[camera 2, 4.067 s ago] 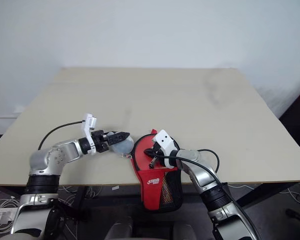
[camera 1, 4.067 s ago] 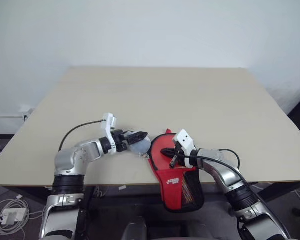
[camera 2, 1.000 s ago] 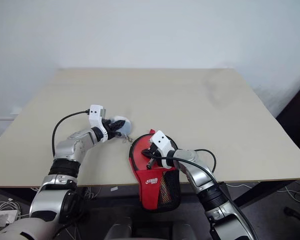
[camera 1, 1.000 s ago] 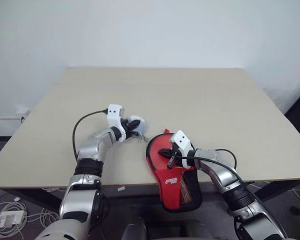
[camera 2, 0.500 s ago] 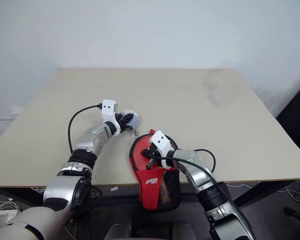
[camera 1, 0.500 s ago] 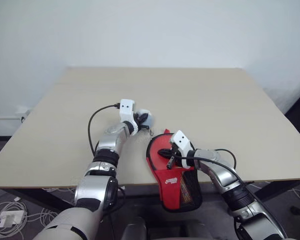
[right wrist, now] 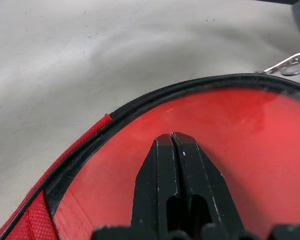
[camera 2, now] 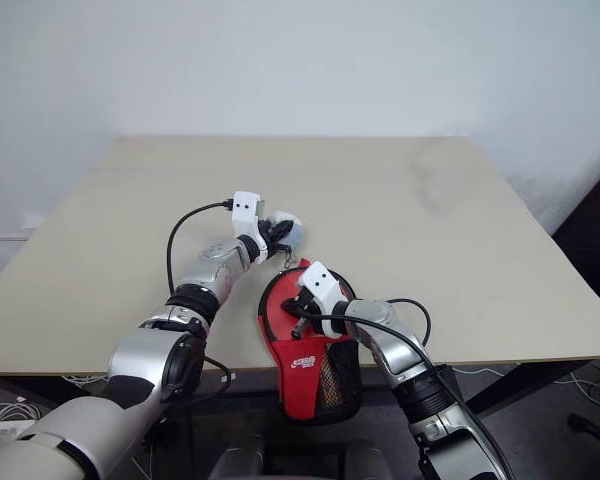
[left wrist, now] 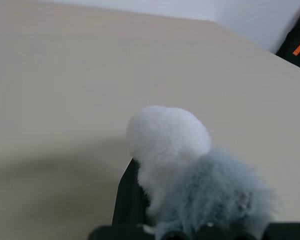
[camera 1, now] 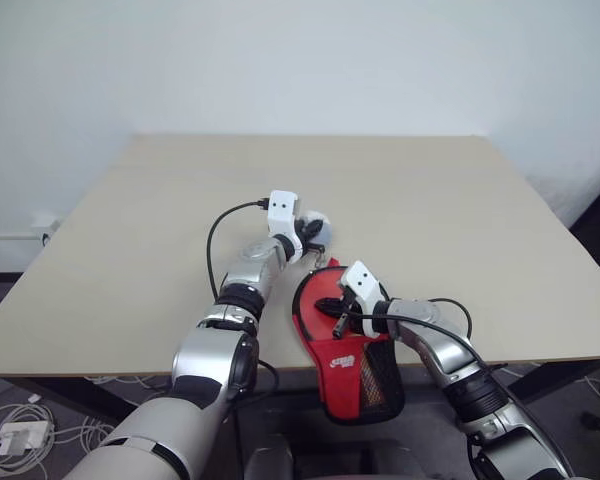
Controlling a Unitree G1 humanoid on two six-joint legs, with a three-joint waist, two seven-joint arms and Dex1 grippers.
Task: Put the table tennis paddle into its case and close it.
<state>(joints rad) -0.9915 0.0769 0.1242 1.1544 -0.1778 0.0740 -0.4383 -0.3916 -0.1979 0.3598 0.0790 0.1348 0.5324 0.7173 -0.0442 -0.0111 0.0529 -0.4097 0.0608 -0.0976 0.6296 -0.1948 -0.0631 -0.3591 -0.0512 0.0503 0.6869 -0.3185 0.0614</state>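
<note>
Pale fluffy lump above beige table.

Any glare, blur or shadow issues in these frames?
Right wrist view: sheen on the red paddle face, right gripper sharp. Left wrist view: fluffy lump soft, dim shadow on the table. Head views: even light.

Lab-like room: bare table, blank white wall, floor cables.

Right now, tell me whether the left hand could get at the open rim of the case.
Probably yes for reach: the left hand hangs just beyond the case, nothing between them. But it is shut on a fluffy pale keyring pompom, so it would need to let that go first.
</note>
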